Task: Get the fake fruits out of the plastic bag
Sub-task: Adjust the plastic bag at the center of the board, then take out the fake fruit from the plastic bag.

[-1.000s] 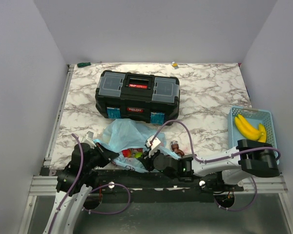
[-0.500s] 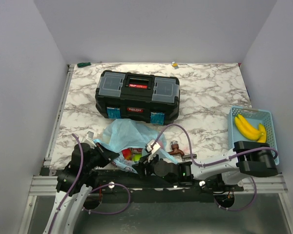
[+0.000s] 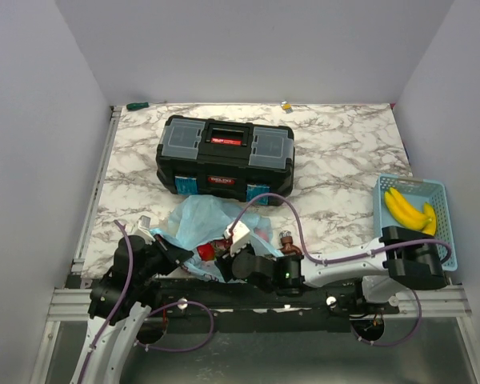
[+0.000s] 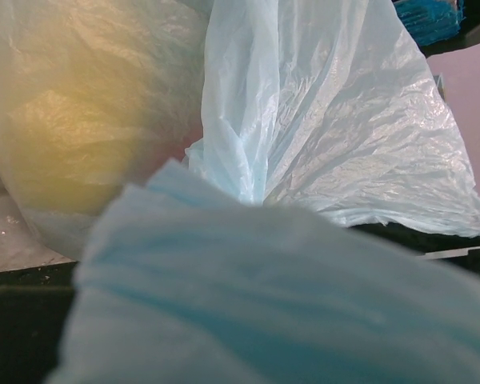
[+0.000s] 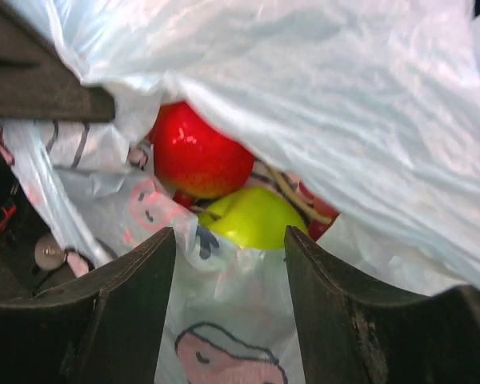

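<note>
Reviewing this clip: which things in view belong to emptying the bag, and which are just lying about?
Job in hand:
plastic bag
red apple and green apple inside it
left gripper, pinching the bag
right gripper, open at its mouth
probably the bananas in the blue basket

Lying about:
black toolbox
green item and small yellow item at the table's far edge

Crinkled light-blue plastic bag (image 5: 344, 104) gaping open, red fruit (image 5: 200, 156) touching green fruit (image 5: 252, 218) inside its mouth, pink cartoon print (image 5: 224, 356) on lower film, right gripper (image 5: 230, 240) jaws apart in front
</note>
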You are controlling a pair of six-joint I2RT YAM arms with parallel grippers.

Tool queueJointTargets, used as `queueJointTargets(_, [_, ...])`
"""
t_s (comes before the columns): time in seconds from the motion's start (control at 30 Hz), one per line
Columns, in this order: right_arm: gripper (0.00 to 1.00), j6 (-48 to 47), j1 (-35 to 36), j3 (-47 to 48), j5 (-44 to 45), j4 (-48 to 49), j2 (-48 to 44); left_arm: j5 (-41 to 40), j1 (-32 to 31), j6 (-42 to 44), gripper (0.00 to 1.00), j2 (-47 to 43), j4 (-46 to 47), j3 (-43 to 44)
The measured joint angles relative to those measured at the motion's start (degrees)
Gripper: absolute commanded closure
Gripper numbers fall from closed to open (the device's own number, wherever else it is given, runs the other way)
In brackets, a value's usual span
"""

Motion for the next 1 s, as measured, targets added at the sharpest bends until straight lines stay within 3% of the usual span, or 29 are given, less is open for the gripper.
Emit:
queueJointTargets(0.2, [0.39, -1.46, -4.35, 4.09, -3.3, -2.29, 0.72, 0.02, 0.0, 0.13, 1.0, 0.0, -0.33, 0.04])
queueJointTargets(0.4, [0.2, -3.67, -7.76, 8.46, -9.97, -2.34, 4.68, -0.02, 0.0, 0.46, 1.0, 0.0, -1.92, 1.64])
queueJointTargets(0.7, [0.19, -5.79, -8.48, 12.22, -14.47, -1.92, 12.98, -0.44, 0.0, 2.56, 1.0, 1.62, -3.52, 4.5])
queueJointTargets(0.83, [0.13, -6.23, -9.16, 14.36, -15.37, -1.62, 15.89, -0.39, 0.0, 2.95, 1.0, 2.47, -3.52, 4.59])
queueJointTargets(1.0, [0.15, -6.91, -9.53, 16.11, -15.61, -0.33, 19.02, -0.48, 0.0, 3.23, 1.0, 2.51, -3.5, 4.46])
